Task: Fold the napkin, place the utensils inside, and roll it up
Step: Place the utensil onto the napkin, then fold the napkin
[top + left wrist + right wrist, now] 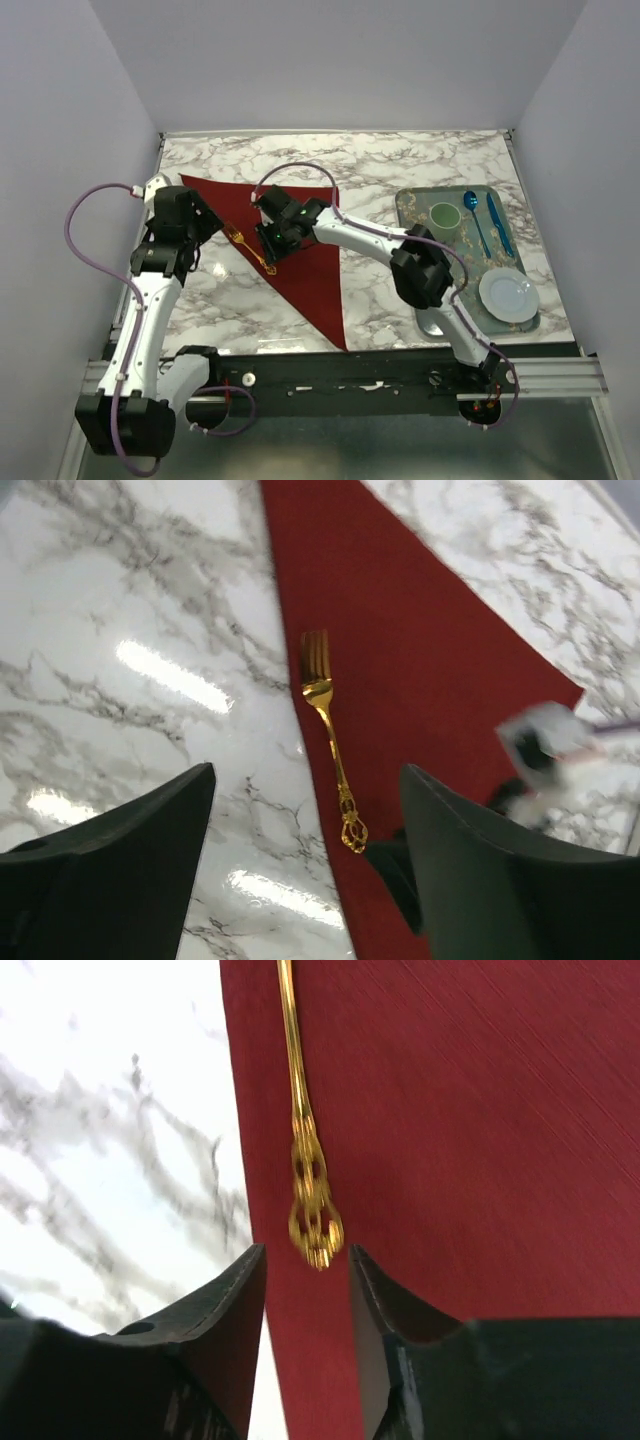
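Lying: fork (pixel 333 745) along left edge of napkin (pixel 430 630) | left jaws: wide open above | right jaws: parted at handle, not gripping

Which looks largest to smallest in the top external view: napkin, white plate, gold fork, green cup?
1. napkin, by far the largest spread.
2. white plate.
3. gold fork and green cup: not ranked. The fork is longer but much slimmer, and the cup is rounder but shorter.

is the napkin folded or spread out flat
Folded: the napkin lies flat as a triangle rather than a full square, with the gold fork lying along its left edge.
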